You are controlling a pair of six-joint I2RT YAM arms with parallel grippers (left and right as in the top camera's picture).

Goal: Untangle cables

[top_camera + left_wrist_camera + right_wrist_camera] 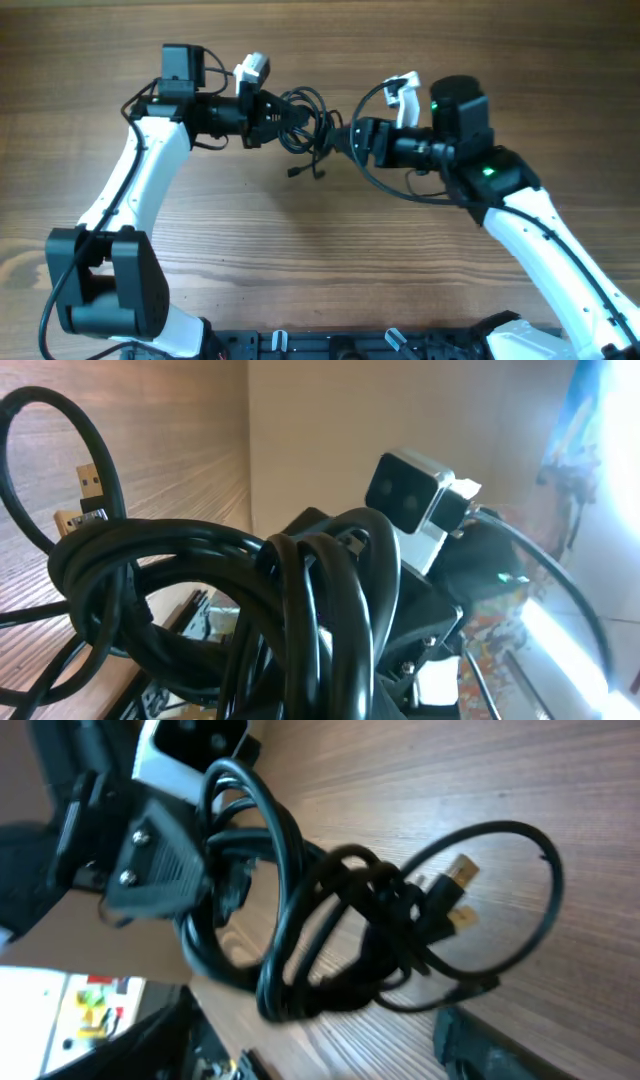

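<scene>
The cables [305, 125] are a tangle of thin black cords held above the wooden table between the two arms. One loose end with a plug [297, 172] hangs toward the front. My left gripper [272, 113] is shut on the left side of the tangle. In the left wrist view the cables [300, 610] fill the foreground and hide the fingers, and two gold plugs [88, 485] stick out at the left. My right gripper [350, 135] is just right of the tangle and looks open. In the right wrist view the cables [350, 910] hang above its spread fingers [330, 1045], and the left gripper [160, 860] grips them.
The wooden table [320, 260] lies under both arms. The thicker black wire of the right arm [385, 185] loops below its wrist. A black rack [330, 345] runs along the front edge.
</scene>
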